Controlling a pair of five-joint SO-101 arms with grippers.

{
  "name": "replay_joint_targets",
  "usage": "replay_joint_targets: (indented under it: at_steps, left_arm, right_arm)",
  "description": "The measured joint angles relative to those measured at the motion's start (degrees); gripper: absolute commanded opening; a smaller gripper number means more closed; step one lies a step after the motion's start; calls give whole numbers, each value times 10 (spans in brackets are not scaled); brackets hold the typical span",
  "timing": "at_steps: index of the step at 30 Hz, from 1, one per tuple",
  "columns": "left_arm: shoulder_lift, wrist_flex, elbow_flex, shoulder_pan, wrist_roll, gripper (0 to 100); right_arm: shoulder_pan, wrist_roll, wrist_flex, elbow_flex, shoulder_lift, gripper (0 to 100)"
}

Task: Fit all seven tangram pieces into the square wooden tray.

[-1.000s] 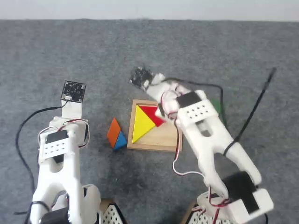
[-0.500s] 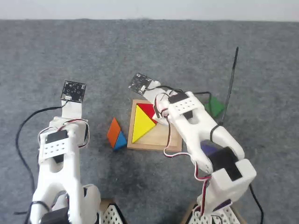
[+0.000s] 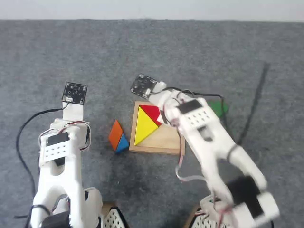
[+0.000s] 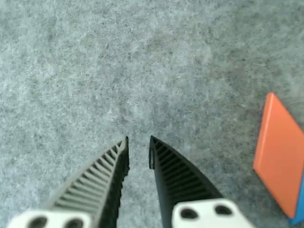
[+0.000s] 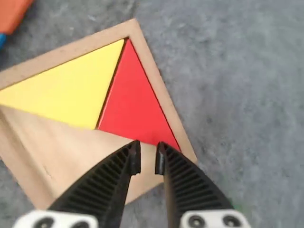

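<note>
high view: the square wooden tray lies on the grey carpet between the two arms. the yellow triangle and the red triangle sit inside it, edge to edge, and the rest of its floor is bare wood. the right arm leans over the tray's far corner, with its wrist camera board just past the rim. its jaws are hidden under the wrist here. an orange piece and a blue piece lie touching each other on the carpet just beside the tray, on the side facing the left arm. a green piece lies on the carpet on the other side, partly behind the right arm.

left wrist view: the left gripper hangs over bare carpet, its jaws drawn close with only a thin slit between them and nothing in it. the orange piece lies well off to the side of one jaw, and a sliver of the blue piece touches it.

right wrist view: the right gripper has its jaws nearly together, a narrow gap, nothing held. the tips are over the near corner of the red triangle, close to the tray's rim. the yellow triangle lies ahead of the jaws and to one side, flush against the red one. bare tray floor lies beside one jaw.
</note>
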Motion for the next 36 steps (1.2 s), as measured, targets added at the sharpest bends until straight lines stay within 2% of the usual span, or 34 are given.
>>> replay_joint_targets:
  at_steps: [5, 10, 15, 21, 27, 36]
  left_arm:
    - [0, 0, 0, 0, 0, 70]
    - [0, 0, 0, 0, 0, 70]
    - [0, 0, 0, 0, 0, 70]
    - [0, 0, 0, 0, 0, 70]
    - [0, 0, 0, 0, 0, 70]
    - [0, 0, 0, 1, 0, 70]
  right_arm:
    - [47, -128, 0, 68, -97, 247]
    - [55, -248, -5, 79, -68, 232]
    - [57, -340, -46, 71, 57, 232]
    - [58, -357, -14, -11, 165, 225]
    - [57, -359, 22, -66, 200, 7]
    - [57, -366, 23, -119, 210, 7]
